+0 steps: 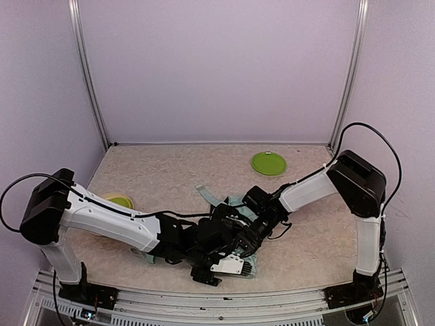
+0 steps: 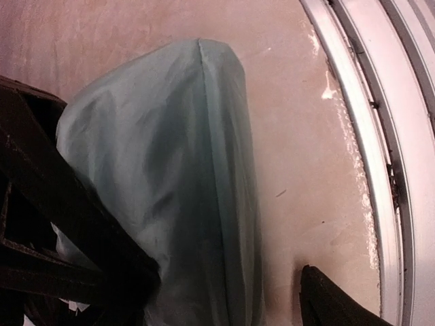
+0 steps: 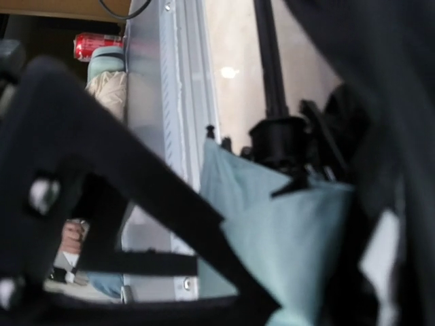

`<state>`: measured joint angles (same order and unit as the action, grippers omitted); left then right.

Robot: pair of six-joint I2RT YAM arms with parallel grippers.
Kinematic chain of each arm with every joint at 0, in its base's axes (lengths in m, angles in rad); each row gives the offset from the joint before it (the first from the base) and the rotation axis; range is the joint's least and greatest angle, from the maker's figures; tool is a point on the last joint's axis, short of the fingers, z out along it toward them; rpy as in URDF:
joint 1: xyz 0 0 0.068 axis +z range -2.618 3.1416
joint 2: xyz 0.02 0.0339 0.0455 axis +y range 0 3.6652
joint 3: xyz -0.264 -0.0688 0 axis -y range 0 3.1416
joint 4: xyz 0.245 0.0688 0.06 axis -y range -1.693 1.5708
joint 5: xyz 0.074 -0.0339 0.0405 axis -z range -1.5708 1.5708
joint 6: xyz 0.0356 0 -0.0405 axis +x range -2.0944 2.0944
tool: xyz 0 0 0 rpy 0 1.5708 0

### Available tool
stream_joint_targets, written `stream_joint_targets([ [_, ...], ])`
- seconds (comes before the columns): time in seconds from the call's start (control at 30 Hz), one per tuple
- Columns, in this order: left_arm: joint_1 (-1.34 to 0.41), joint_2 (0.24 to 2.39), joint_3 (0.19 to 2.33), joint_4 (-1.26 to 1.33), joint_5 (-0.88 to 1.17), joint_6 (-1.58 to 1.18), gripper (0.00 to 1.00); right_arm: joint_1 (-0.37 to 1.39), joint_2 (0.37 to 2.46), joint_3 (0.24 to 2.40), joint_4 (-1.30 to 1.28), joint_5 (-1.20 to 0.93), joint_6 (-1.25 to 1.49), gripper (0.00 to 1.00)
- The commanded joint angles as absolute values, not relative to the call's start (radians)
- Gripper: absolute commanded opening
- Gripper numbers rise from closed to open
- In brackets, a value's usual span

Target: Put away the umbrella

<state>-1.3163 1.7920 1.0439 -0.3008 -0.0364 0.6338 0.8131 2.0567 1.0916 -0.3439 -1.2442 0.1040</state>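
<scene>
I am seeing both arms meeting low at the near middle of the table (image 1: pixel 170 170). The umbrella (image 2: pixel 170 176) is lying there, close to the front rail (image 2: pixel 408 136). The left gripper (image 2: pixel 217 292) is standing with jaws apart, mint fabric bulging between them and one finger (image 2: pixel 333 302) clear of it. The right gripper (image 1: pixel 246 234) is sitting right at the fabric and the black shaft (image 3: pixel 266 61). I cannot tell whether it is clamping.

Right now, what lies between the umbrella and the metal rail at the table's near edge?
Mostly bare table, seen in the left wrist view between umbrella and rail; only one finger of the left gripper pokes in.
</scene>
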Motion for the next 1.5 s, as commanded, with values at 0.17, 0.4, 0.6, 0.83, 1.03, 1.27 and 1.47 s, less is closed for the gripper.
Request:
stream_joint_targets([
  [0.17, -1.319, 1.953, 1.201, -0.521, 0.028, 0.552, 0.62, 0.740, 1.854, 1.009, -0.254, -1.088, 0.195, 0.46],
  [0.4, -1.291, 2.018, 1.285, -0.593, 0.066, 0.492, 0.55, 0.621, 1.617, 0.914, -0.233, -0.886, 0.280, 0.57],
  [0.6, -1.267, 2.117, 1.428, -0.710, 0.114, 0.365, 0.51, 0.571, 1.415, 0.893, -0.303, -0.608, 0.245, 0.59],
  [0.83, -1.148, 2.194, 1.402, -0.686, 0.588, 0.125, 0.28, 0.574, 1.047, 0.784, -0.273, -0.381, 0.088, 0.59],
  [1.03, -1.074, 2.180, 1.272, -0.498, 0.841, -0.025, 0.26, 0.593, 0.766, 0.627, -0.178, -0.331, -0.130, 0.54],
  [1.27, -1.014, 2.193, 1.291, -0.561, 0.880, 0.026, 0.26, 0.906, 0.736, 0.491, -0.174, -0.222, -0.468, 0.60],
  [1.47, -0.990, 2.201, 1.304, -0.584, 0.883, 0.056, 0.27, 1.140, 0.988, 0.478, -0.098, -0.056, -0.622, 0.89],
])
